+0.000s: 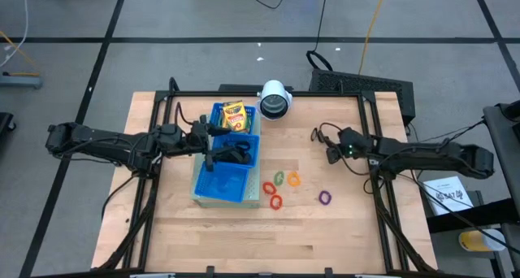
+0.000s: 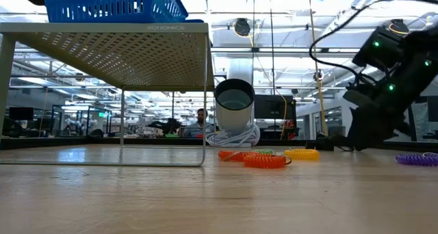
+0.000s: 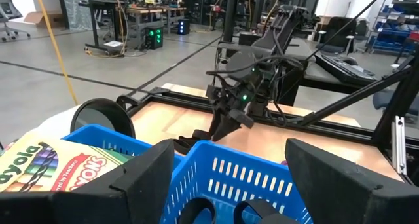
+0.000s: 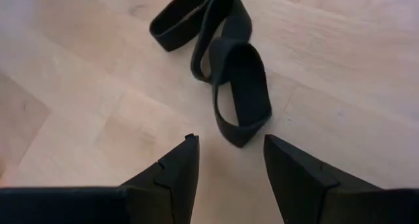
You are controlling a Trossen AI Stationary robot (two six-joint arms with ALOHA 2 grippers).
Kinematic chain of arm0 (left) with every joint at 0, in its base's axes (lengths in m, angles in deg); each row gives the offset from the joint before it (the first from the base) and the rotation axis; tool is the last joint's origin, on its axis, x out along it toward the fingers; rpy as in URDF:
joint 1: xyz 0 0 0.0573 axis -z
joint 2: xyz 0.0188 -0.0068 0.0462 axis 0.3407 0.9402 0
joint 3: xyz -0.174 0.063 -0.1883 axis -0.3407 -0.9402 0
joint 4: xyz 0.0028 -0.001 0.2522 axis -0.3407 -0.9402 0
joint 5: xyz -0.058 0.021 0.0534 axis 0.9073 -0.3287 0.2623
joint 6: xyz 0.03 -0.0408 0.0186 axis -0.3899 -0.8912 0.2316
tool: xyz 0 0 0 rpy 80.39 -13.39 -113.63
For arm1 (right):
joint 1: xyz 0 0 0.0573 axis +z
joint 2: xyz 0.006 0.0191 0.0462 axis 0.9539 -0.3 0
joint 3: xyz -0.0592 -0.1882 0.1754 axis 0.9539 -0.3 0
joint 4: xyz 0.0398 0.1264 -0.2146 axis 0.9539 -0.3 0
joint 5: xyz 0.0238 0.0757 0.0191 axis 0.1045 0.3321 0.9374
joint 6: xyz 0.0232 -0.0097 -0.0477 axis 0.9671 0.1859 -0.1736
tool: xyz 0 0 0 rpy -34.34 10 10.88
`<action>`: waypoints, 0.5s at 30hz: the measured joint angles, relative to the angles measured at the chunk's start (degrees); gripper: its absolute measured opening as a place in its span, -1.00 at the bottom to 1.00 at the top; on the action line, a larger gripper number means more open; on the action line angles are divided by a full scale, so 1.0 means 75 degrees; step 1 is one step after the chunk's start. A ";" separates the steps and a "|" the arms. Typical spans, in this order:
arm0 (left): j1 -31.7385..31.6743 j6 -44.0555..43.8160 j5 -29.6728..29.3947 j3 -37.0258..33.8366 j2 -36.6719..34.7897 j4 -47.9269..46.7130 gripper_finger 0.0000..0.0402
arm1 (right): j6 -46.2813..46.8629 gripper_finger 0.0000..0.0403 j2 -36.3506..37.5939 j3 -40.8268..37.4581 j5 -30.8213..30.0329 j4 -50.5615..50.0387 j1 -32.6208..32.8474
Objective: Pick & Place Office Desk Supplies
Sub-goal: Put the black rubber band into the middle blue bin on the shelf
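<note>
Left of centre in the high view, my left gripper [image 1: 213, 144] hangs over the blue three-compartment plastic tray [image 1: 223, 190], fingers spread, holding nothing. A yellow-and-green crayon box [image 1: 235, 115] lies in the tray's upper compartment; small black bands [image 1: 238, 154] lie in the middle one. My right gripper [image 1: 322, 144] sits right of centre, above the bare wood. Thin coloured rings, red [image 1: 275, 201], green [image 1: 279, 179], orange [image 1: 293, 180] and purple [image 1: 325, 198], lie on the wooden table [image 1: 349, 229] below centre.

Low view: rings lie along mid-frame, and the white round cylinder [image 2: 235, 104] stands behind them.

Left wrist view: my fingers [image 3: 137, 181] straddle the tray wall, apart.

Right wrist view: my right fingers [image 4: 177, 175] stand half parted, empty, just short of black band loops [image 4: 226, 73] on the wood.
</note>
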 joint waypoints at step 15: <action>0.0000 0.0093 0.0000 0.0000 0.0000 0.0000 0.48 | 0.0165 -0.21 -0.0009 -0.1261 -0.0423 0.2333 -0.0436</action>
